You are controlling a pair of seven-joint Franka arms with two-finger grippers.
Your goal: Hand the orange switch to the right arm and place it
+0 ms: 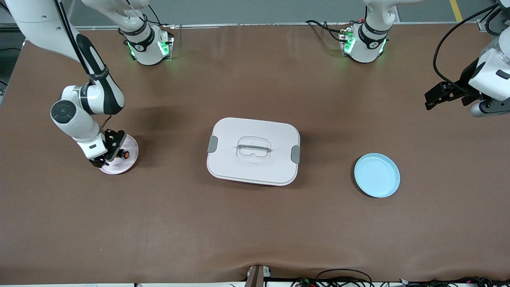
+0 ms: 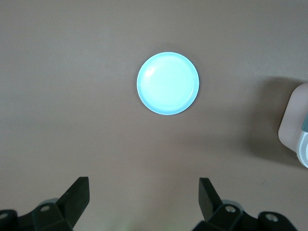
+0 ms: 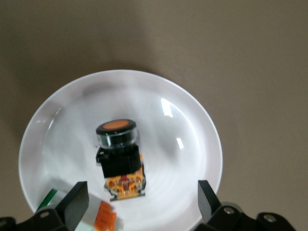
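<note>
The orange switch point(image 1: 125, 154) lies on its side on a pale pink-white plate point(image 1: 130, 162) toward the right arm's end of the table. In the right wrist view the switch point(image 3: 119, 154) shows its round orange cap, black body and orange base on the plate point(image 3: 183, 120). My right gripper point(image 1: 109, 154) is low over this plate, open and empty, its fingers point(image 3: 77, 197) apart on either side of the switch's base point(image 3: 142, 188). My left gripper point(image 1: 432, 97) is open and empty point(image 2: 144, 185), up in the air over bare table at the left arm's end.
A silvery-white small part with an orange patch point(image 3: 98, 216) lies on the same plate beside the switch. A white lidded box point(image 1: 253, 150) stands mid-table. An empty light blue plate point(image 1: 377, 175) lies toward the left arm's end and shows in the left wrist view point(image 2: 167, 83).
</note>
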